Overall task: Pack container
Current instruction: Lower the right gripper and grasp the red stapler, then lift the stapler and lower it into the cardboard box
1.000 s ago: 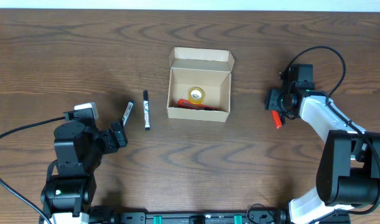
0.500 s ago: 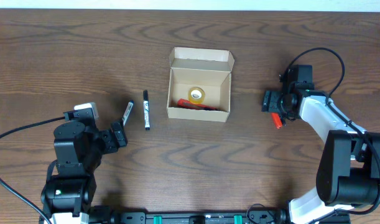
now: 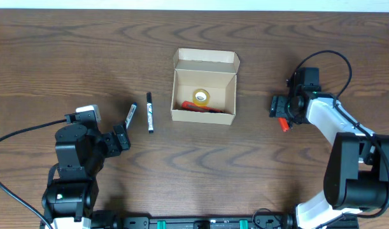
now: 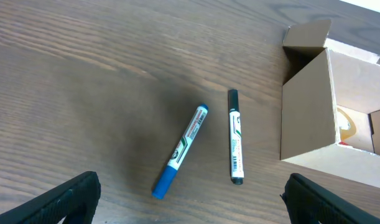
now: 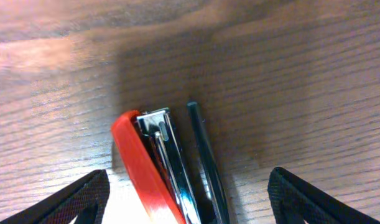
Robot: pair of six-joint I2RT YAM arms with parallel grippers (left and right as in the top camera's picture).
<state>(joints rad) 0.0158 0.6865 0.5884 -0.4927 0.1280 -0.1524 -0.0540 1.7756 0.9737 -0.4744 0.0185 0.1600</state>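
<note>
The container (image 3: 204,95) is a tan cardboard box standing open mid-table, its flap lid folded back. Inside lie a yellow tape roll (image 3: 201,97) and a red item (image 3: 200,107). The box's corner shows in the left wrist view (image 4: 311,106). A blue marker (image 3: 130,116) (image 4: 182,151) and a black marker (image 3: 149,112) (image 4: 235,137) lie left of the box. My left gripper (image 3: 121,137) (image 4: 190,202) is open and empty just short of the blue marker. My right gripper (image 3: 280,108) (image 5: 190,199) is open, with its fingers on either side of a red stapler (image 3: 284,122) (image 5: 146,168) on the table.
Both arm cables trail over the table near the left and right edges. Bare wooden tabletop (image 3: 200,165) lies in front of the box.
My right gripper shifted slightly toward the near table edge over the stapler. The left arm, markers and box have not moved.
</note>
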